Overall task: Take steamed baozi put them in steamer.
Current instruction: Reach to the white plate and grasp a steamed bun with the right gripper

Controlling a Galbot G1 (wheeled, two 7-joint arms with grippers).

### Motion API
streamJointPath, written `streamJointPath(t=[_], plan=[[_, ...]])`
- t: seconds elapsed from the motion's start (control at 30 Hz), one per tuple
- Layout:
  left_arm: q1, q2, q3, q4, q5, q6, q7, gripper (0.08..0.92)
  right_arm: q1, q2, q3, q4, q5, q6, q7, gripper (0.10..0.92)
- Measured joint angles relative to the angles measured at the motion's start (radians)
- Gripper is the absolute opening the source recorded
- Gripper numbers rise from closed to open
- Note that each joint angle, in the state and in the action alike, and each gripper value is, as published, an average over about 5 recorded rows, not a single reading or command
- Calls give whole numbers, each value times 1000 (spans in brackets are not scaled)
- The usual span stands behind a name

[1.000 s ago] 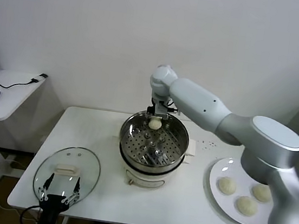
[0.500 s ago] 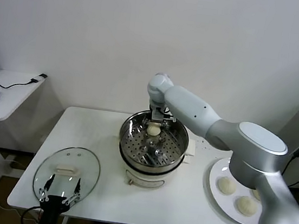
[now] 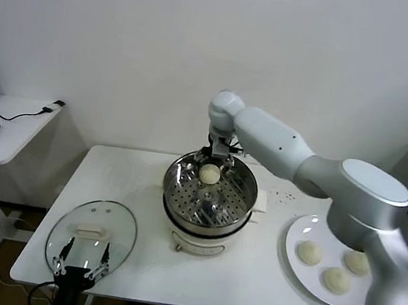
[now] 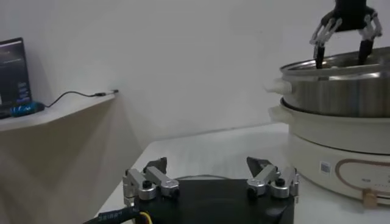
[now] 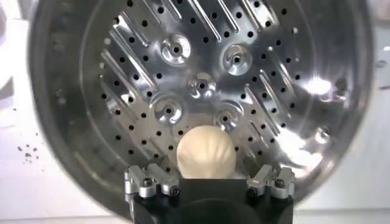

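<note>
The steamer (image 3: 171, 197) is a shiny steel pot on a cream-white base at the table's middle. One baozi (image 3: 209, 173) lies on its perforated floor at the back, apart from the fingers. My right gripper (image 3: 217, 157) hovers just above it, open. In the right wrist view the baozi (image 5: 206, 152) sits on the basket floor (image 5: 201, 85) between my spread fingers (image 5: 146, 181). Three more baozi (image 3: 336, 280) lie on the white plate (image 3: 297, 234) at the right. My left gripper (image 3: 84, 258) is parked open and empty at the table's front left.
A round glass lid (image 3: 94, 227) lies flat on the table's front left, under the left gripper. A side desk (image 3: 14, 118) with a cable stands at the far left. The left wrist view shows the steamer (image 4: 341, 91) and the right gripper (image 4: 340, 52) above it.
My right gripper lowered the baozi into the back of the steamer, then opened and rose a little. The baozi now rests on the basket floor. The left arm has not moved.
</note>
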Motion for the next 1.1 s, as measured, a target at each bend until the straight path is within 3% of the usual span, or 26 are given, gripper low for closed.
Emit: streamJointPath(t=[0.33, 0.47, 0.63, 0.87, 1.1], plan=[[5, 1, 16, -9, -3, 0, 0, 823, 210, -299, -234, 219, 366, -44, 112, 823], [10, 3, 18, -15, -6, 0, -1, 823, 273, -435, -321, 301, 520, -174, 123, 823], [15, 5, 18, -20, -7, -1, -1, 823, 311, -593, -401, 378, 672, -447, 111, 823], [20, 5, 23, -21, -4, 0, -2, 823, 257, -778, -412, 455, 771, -780, 91, 823], [21, 10, 26, -17, 7, 4, -1, 823, 31, -884, -254, 487, 742, -947, 87, 823]])
